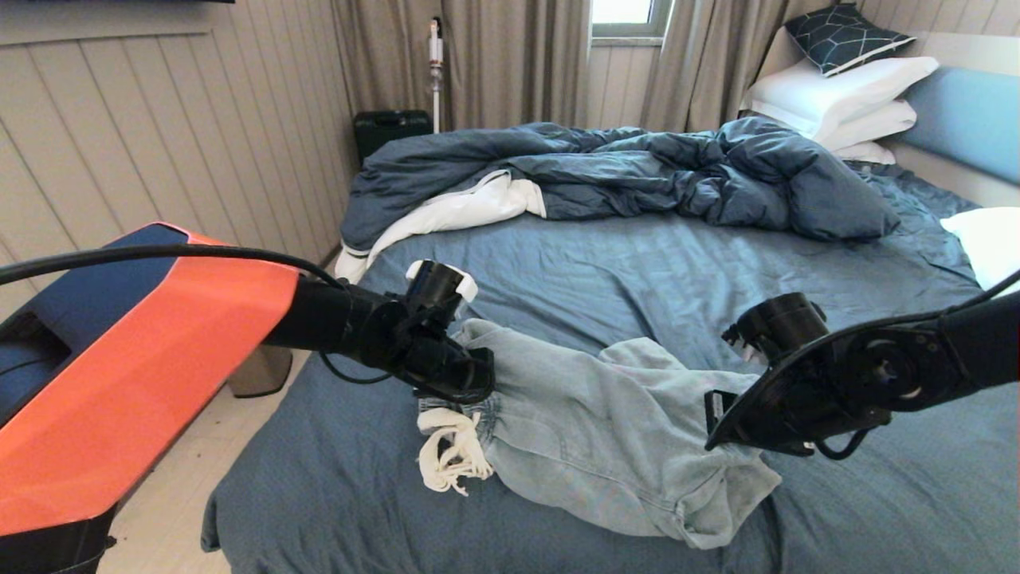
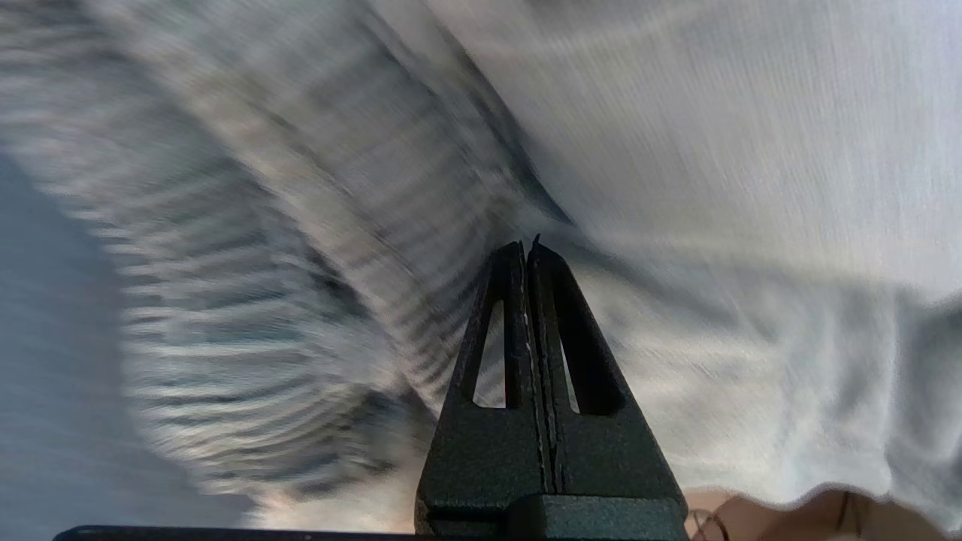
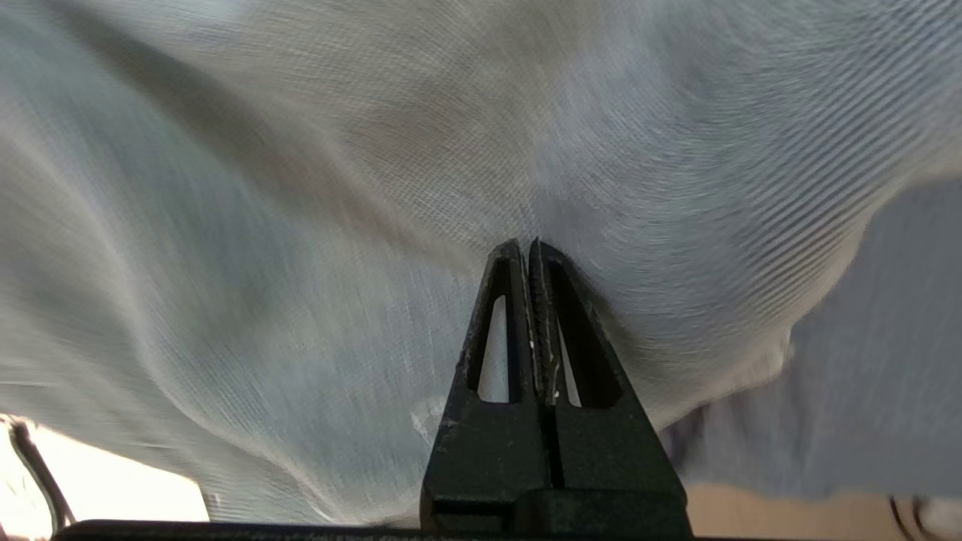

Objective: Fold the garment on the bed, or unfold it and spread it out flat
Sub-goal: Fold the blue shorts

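The pale blue garment [image 1: 590, 430] lies bunched on the near part of the bed [image 1: 606, 263], with its white frayed drawstring [image 1: 448, 454] hanging at the left end. My left gripper [image 1: 472, 384] is shut on the gathered waistband end. In the left wrist view the fingertips [image 2: 526, 246] press together where the fabric [image 2: 714, 188] creases. My right gripper [image 1: 717, 434] is shut on the garment's right side. In the right wrist view the cloth [image 3: 301, 225] puckers at the closed tips [image 3: 526, 244]. The cloth between the two grippers sags in folds.
A rumpled dark blue duvet [image 1: 637, 171] with white lining crosses the far half of the bed. White pillows [image 1: 837, 100] stack at the headboard, and another pillow [image 1: 988, 239] lies at the right edge. The bed's left edge drops to the floor [image 1: 175, 494].
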Controlling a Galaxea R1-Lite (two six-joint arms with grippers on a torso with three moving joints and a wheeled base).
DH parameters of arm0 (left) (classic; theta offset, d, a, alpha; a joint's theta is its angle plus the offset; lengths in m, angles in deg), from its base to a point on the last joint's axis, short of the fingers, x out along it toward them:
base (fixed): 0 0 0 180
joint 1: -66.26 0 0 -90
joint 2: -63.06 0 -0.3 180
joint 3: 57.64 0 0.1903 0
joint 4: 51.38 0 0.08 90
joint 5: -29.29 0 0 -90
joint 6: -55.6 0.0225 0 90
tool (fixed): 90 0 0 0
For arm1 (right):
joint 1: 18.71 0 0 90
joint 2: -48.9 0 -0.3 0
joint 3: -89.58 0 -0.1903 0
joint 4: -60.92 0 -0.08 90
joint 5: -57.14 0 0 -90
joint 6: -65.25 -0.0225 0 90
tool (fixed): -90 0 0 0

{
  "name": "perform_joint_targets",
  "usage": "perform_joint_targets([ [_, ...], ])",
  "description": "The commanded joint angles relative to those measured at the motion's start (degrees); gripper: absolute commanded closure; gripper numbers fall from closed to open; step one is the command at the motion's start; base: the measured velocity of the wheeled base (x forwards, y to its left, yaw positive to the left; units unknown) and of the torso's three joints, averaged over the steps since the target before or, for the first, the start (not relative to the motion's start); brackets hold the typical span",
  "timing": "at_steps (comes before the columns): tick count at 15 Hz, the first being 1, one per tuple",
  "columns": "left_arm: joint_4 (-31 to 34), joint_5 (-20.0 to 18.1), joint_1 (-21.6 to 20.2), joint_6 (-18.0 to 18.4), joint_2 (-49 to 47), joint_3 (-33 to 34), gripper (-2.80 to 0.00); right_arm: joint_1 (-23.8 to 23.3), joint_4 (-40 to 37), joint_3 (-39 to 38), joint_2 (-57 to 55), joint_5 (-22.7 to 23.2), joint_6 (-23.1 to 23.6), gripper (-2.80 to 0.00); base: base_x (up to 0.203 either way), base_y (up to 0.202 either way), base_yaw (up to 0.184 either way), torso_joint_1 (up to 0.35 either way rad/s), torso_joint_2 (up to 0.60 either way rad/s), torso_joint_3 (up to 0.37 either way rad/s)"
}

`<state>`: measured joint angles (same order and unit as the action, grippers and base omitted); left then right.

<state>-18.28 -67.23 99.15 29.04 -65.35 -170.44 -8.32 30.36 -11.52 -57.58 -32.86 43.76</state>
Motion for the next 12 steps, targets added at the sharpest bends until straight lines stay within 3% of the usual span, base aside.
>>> perform_joint_targets([
  [1,0.10,-0.07,-1.84,-0.07,0.35,-0.30,0.00,0.16,-0.11,-2.68,-0.82,-0.06,-0.13,0.00,0.000,0.000,0.000,0.000,0.00,0.000],
  [5,0.43,-1.56,-5.63,0.28,1.86,-0.14,0.00,0.16,0.82,-7.71,-0.32,0.09,-0.04,0.00,0.000,0.000,0.000,0.000,0.00,0.000],
  [8,0.46,-2.27,-6.17,0.28,2.46,0.58,0.00,0.24,6.52,-10.92,2.81,0.04,0.09,0.00,0.000,0.000,0.000,0.000,0.00,0.000],
  [12,0.63,-2.35,-6.10,0.14,3.87,0.90,0.00,-0.08,7.31,-6.38,9.27,0.24,-0.01,0.00,0.000,0.000,0.000,0.000,0.00,0.000],
])
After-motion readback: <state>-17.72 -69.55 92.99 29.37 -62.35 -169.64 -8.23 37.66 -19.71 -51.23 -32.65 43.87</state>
